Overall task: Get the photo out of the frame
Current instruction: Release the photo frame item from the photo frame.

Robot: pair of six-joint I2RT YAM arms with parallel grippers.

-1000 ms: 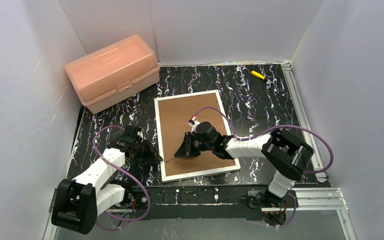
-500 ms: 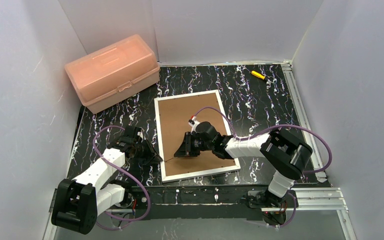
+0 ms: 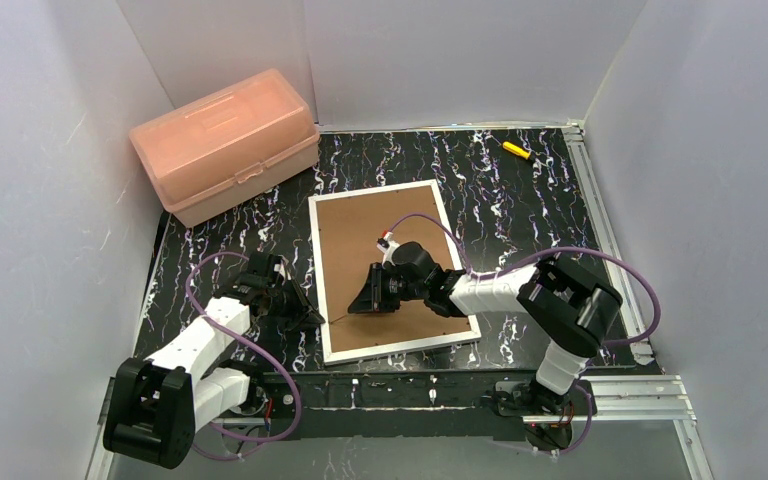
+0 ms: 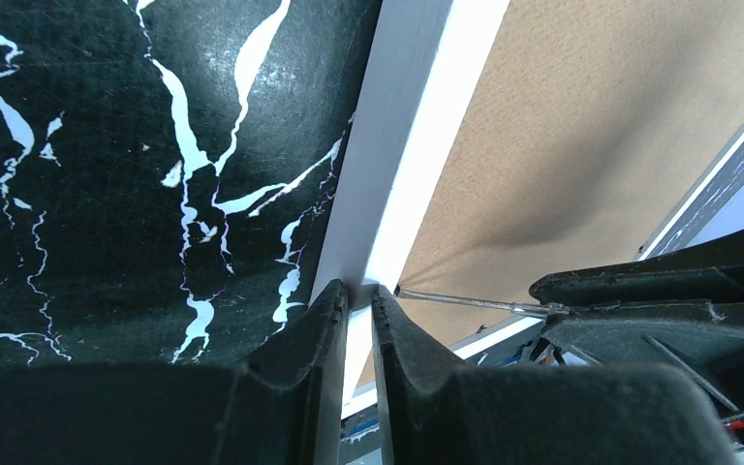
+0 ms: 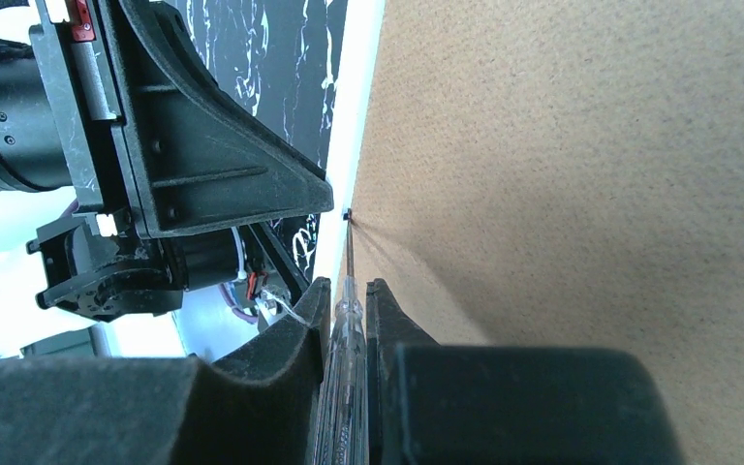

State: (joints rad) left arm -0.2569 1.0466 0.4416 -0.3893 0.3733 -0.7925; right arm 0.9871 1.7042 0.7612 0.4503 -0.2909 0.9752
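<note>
Left gripper (image 4: 358, 291) is at the left rim of the frame (image 3: 360, 232), fingers nearly together astride the white border; whether they actually pinch it, cannot tell. Frame lies face down mid-table, backing board (image 5: 562, 194) up. The photo is not visible, likely still under the board. Right gripper (image 5: 347, 283) is clamped on a thin screwdriver (image 5: 348, 254), tip at the board's left edge.

Risks:
- Tip skids from the seam and gouges board or photo.
- Prying shifts the frame if the left hold is loose.
</note>
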